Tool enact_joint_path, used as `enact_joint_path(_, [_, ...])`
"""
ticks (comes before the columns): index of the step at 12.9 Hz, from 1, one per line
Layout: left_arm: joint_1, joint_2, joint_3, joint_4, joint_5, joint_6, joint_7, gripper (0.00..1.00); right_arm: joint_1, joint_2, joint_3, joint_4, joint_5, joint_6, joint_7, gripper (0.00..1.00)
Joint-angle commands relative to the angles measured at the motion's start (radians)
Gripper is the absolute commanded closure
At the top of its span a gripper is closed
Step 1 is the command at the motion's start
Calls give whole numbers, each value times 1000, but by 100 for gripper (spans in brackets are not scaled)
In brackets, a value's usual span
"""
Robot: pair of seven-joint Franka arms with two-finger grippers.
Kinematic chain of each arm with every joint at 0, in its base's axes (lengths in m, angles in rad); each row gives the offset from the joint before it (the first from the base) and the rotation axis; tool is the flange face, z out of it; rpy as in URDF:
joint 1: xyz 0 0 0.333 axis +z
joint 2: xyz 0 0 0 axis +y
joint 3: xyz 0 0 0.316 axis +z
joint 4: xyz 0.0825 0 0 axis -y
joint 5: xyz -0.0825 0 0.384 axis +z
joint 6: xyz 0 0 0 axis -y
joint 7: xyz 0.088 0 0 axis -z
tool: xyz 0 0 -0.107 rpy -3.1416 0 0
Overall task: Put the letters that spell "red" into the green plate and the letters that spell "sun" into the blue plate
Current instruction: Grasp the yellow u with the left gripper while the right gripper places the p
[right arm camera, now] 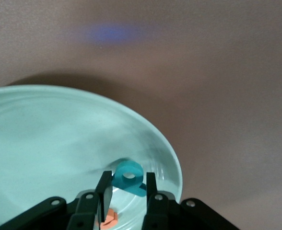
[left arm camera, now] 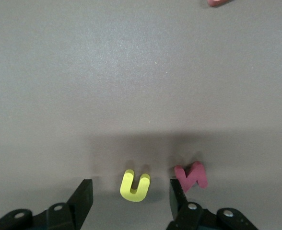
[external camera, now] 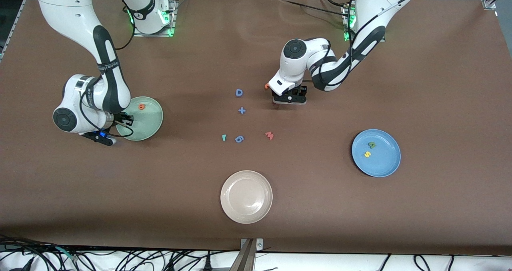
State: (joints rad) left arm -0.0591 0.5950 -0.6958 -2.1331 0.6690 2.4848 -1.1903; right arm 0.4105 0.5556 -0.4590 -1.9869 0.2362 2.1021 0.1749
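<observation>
Lying flat, yellow "u" [left arm camera: 135, 186], thick foam, left gripper [left arm camera: 131, 199] astride

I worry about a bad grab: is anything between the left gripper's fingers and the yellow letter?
Nothing stands between them: the yellow letter lies in the open gap of the left gripper. A dark red letter sits just outside one finger, touching or nearly so.

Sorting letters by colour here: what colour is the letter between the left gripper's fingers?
Yellow. The u-shaped letter between the left gripper fingers shows best in the left wrist view.
</observation>
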Motion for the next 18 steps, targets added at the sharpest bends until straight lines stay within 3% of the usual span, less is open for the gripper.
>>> enact_joint_path(1, [4, -11, 1, -19, 40, 20, -35, 30, 2, -19, 2, -19, 32, -2, -23, 88])
enact_joint_path(2, [4, -11, 1, -19, 40, 19, -35, 33, 2, -19, 2, -20, 34, -4, -23, 88])
enact_joint_path(3, [5, -9, 1, -19, 40, 20, -35, 34, 1, -17, 2, -21, 34, -4, -23, 78])
enact_joint_path(5, [7, -1, 1, -21, 40, 46, -38, 43, 1, -16, 0, -21, 34, -4, -23, 51])
enact_joint_path(6, [5, 5, 1, -21, 38, 58, -54, 48, 2, -16, 2, -21, 34, -4, -23, 31])
enact_joint_path(8, [2, 11, 2, -16, 41, 62, -69, 50, 2, -20, 0, -20, 34, -5, -23, 21])
enact_joint_path(10, [4, 12, 2, -14, 44, 62, -71, 56, 2, -32, 2, -7, 34, -23, -12, 14])
enact_joint_path(14, [4, 26, 7, -7, 46, 63, -71, 62, 17, -62, 22, 56, 38, -94, 87, 12])
enact_joint_path(16, [5, 31, 10, -5, 46, 63, -71, 66, 24, -68, 61, 82, 38, -96, 177, 6])
enact_joint_path(18, [8, 34, 13, -4, 54, 63, -69, 80, 22, -66, 133, 135, 38, -94, 311, 6])
